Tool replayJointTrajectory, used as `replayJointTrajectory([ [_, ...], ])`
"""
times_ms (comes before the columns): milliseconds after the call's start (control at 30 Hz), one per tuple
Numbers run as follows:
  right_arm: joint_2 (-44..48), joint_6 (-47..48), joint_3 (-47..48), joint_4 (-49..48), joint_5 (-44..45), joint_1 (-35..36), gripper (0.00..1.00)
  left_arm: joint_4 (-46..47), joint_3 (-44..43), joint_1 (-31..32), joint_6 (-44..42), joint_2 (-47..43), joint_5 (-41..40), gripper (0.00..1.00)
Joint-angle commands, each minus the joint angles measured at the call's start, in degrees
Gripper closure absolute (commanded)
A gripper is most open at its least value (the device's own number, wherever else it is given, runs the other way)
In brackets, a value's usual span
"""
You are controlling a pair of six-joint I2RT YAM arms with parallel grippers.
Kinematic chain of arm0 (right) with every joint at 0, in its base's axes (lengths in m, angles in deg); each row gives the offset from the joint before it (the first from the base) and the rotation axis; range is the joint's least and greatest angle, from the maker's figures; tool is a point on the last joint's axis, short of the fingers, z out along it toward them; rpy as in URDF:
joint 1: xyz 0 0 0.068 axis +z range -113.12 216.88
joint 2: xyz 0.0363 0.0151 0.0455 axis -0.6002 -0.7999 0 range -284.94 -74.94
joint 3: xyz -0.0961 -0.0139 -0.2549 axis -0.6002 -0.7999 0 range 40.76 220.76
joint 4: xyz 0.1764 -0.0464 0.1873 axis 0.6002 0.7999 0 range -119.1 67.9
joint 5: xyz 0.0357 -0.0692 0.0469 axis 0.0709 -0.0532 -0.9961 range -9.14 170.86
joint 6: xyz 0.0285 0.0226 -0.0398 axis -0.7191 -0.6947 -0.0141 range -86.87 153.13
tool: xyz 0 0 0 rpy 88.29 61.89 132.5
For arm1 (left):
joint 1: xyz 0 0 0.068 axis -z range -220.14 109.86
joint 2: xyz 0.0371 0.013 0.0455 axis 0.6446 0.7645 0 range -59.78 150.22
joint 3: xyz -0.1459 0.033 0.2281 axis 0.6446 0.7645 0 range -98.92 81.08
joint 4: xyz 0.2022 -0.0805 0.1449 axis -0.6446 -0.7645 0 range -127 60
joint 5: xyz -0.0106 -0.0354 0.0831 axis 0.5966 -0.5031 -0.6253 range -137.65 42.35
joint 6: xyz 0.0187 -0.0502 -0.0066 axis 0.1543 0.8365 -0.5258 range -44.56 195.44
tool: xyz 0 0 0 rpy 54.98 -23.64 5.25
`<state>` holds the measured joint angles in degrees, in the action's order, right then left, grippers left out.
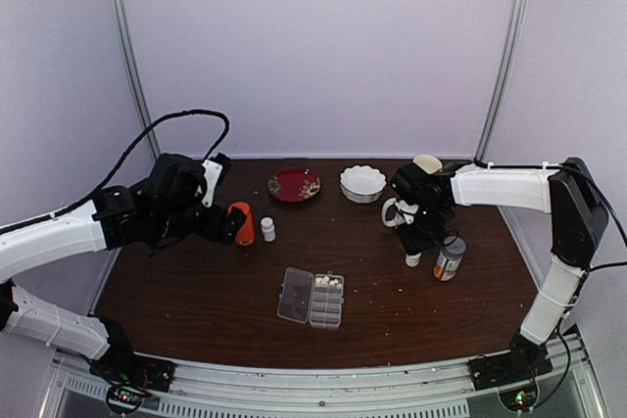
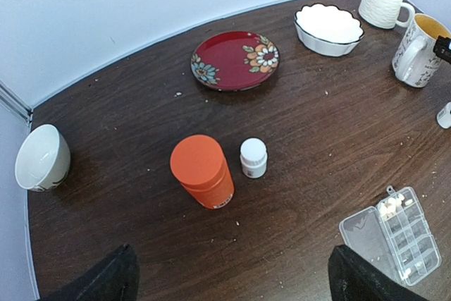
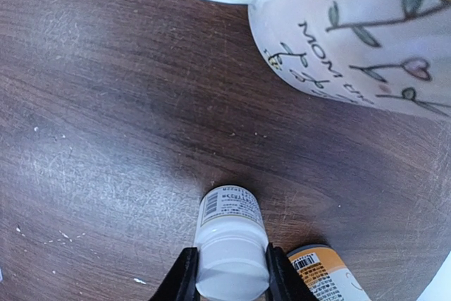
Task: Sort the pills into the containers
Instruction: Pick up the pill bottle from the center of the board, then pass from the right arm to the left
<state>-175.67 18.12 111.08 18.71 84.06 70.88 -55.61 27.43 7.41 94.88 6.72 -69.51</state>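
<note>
Top external: dark table (image 1: 196, 301), with the clear pill box (image 1: 312, 298) lying open near its centre front, between the two arms and well apart from both grippers. Left wrist: left gripper (image 2: 232, 266) has its fingers spread wide with nothing between them; the orange bottle (image 2: 203, 170) stands ahead, and the pill box sits off past the right-hand finger, with the pills (image 2: 393, 204) bunched in its far-end cells. Right wrist: right gripper (image 3: 231, 266) fingers are pressed against both sides of the cap of a small white bottle (image 3: 229, 220), near the mug (image 3: 352, 33).
</note>
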Motion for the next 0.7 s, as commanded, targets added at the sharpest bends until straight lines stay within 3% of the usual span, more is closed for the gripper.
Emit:
replayJointTrajectory([
  [0,1.2,0.4,1.7,1.0,1.0,-0.1,0.78,0.9,0.5,-0.4,-0.2,-1.0,0.2,0.03],
  [167,7.9,1.1,4.9,3.2,-4.8,1.8,0.79,4.0,1.3,-0.4,-2.5,-2.0,8.2,0.03],
  [333,15.9,-1.4,8.1,0.0,-15.5,5.1,0.82,14.2,5.8,-0.2,-4.3,-6.3,17.6,0.03],
  [667,23.8,-15.2,5.5,-22.4,-30.8,14.8,0.85,39.0,17.3,5.9,-12.3,-13.1,26.1,0.04],
])
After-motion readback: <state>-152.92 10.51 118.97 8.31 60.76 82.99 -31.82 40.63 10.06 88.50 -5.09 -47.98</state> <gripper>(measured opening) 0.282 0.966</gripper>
